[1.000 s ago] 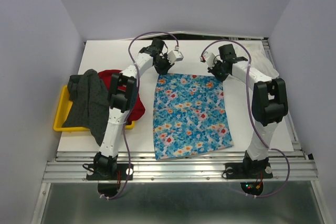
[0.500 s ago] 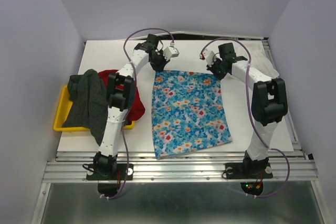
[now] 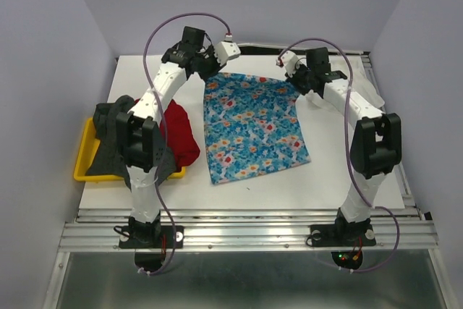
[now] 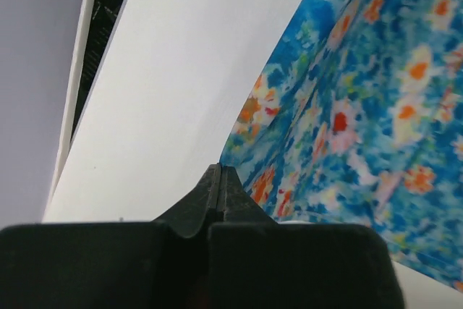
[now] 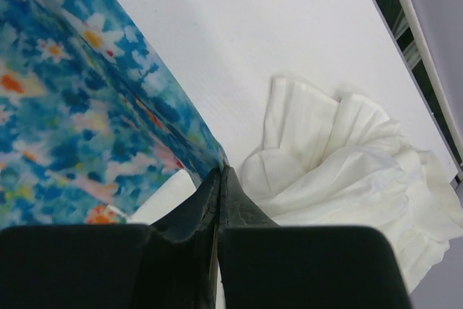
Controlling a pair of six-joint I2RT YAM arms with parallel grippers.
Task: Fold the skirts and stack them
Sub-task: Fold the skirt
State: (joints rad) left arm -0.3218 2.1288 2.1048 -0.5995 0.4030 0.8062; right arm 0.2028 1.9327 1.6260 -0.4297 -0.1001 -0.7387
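The blue flower-print skirt (image 3: 253,124) lies spread in the middle of the table, its far edge raised. My left gripper (image 3: 207,72) is shut on its far left corner, and my right gripper (image 3: 294,83) is shut on its far right corner. In the left wrist view the closed gripper (image 4: 221,170) pinches the print cloth (image 4: 362,106). In the right wrist view the closed gripper (image 5: 221,171) holds the print cloth's (image 5: 72,99) corner, beside the crumpled white skirt (image 5: 347,171). The red skirt (image 3: 182,132) and the dark grey skirt (image 3: 116,142) lie at the left.
A yellow tray (image 3: 82,163) sits at the table's left edge under the grey and red cloth. The white skirt (image 3: 369,88) is bunched at the far right. The white table (image 3: 347,179) ends in a metal rail at the near edge.
The left gripper has shut on the skirt's far left corner. Both arms have drawn the blue skirt towards the far side and slightly left, away from the near edge.
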